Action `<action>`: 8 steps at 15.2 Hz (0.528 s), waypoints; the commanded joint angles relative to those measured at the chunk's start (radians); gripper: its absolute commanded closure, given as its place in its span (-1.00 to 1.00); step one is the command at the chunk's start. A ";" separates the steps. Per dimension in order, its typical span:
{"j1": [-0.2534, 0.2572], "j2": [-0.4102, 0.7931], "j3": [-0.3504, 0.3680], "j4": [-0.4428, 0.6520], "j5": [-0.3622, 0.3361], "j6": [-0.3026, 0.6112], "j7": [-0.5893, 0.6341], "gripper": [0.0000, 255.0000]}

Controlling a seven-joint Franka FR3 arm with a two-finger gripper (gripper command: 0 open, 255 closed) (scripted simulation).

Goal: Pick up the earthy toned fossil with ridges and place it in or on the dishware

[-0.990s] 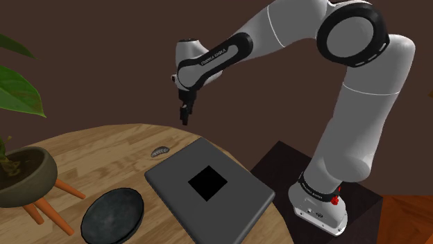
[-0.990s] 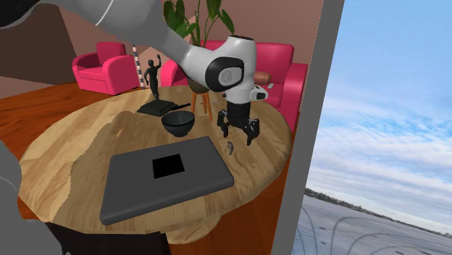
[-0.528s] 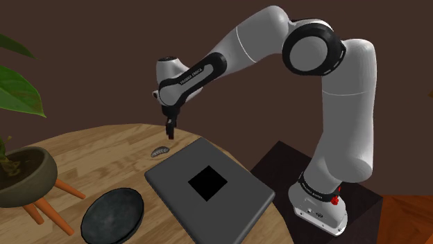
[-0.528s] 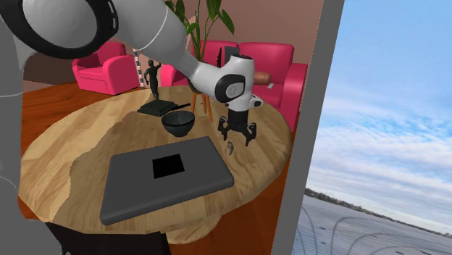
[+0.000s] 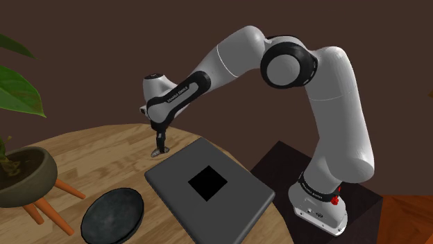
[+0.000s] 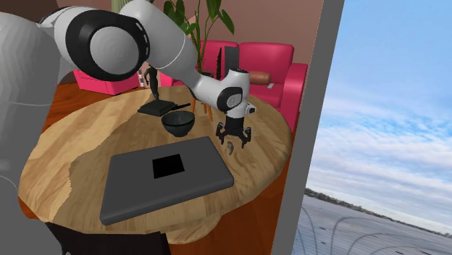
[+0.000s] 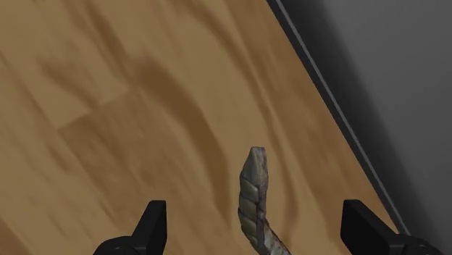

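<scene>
The fossil (image 7: 253,190) is a small curved, ridged piece in grey-brown, lying on the wooden table next to the grey slab's edge. My gripper (image 7: 256,217) is open and low over it, one black finger (image 7: 152,226) on each side, neither touching. In the second exterior view the gripper (image 6: 234,143) straddles the fossil (image 6: 232,149) just above the tabletop. In the shoulder view the gripper (image 5: 161,148) points down at the fossil. The dishware is a dark round bowl (image 5: 112,215), (image 6: 178,123) standing apart from the gripper.
A large grey slab (image 5: 208,187) with a black square lies mid-table, close beside the fossil. A potted plant (image 5: 24,173) on orange legs stands at the shoulder view's left. A dark figurine (image 6: 153,87) stands behind the bowl. The table edge (image 6: 279,156) is near the gripper.
The arm has stretched out and lowered: the gripper came down from well above the table to straddle the fossil. The fossil and bowl have not moved.
</scene>
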 commanded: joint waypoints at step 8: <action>0.006 0.053 -0.001 0.002 -0.004 0.052 0.001 -1.00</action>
